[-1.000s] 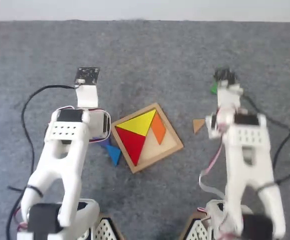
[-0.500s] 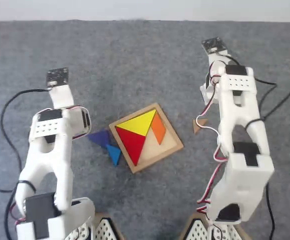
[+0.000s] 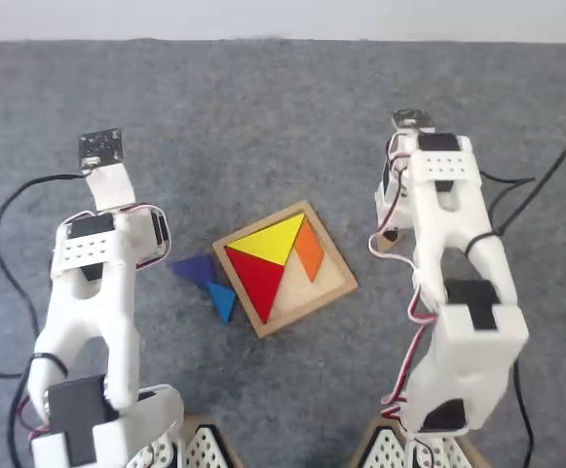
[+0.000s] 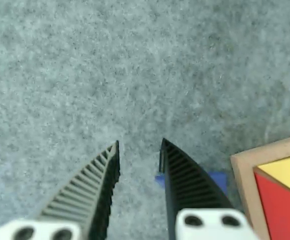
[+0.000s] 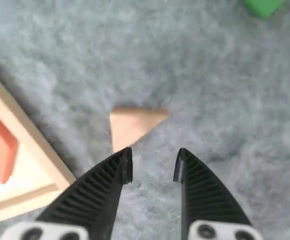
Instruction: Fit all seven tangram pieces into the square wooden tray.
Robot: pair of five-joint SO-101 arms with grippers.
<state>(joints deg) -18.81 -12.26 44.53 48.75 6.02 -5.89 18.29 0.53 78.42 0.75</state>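
We saw the square wooden tray [image 3: 333, 283] at the centre of the high view. It held a yellow triangle [image 3: 268, 242], a red triangle [image 3: 256, 278] and an orange parallelogram [image 3: 309, 252]. A dark blue triangle [image 3: 195, 268] and a light blue triangle [image 3: 222, 300] lay just left of it on the grey table [image 3: 263, 117]. The left end effector [image 4: 139, 150] stood apart beside the dark blue one. The right end effector [image 5: 152, 162] stood apart near a tan wooden triangle [image 5: 132, 125].
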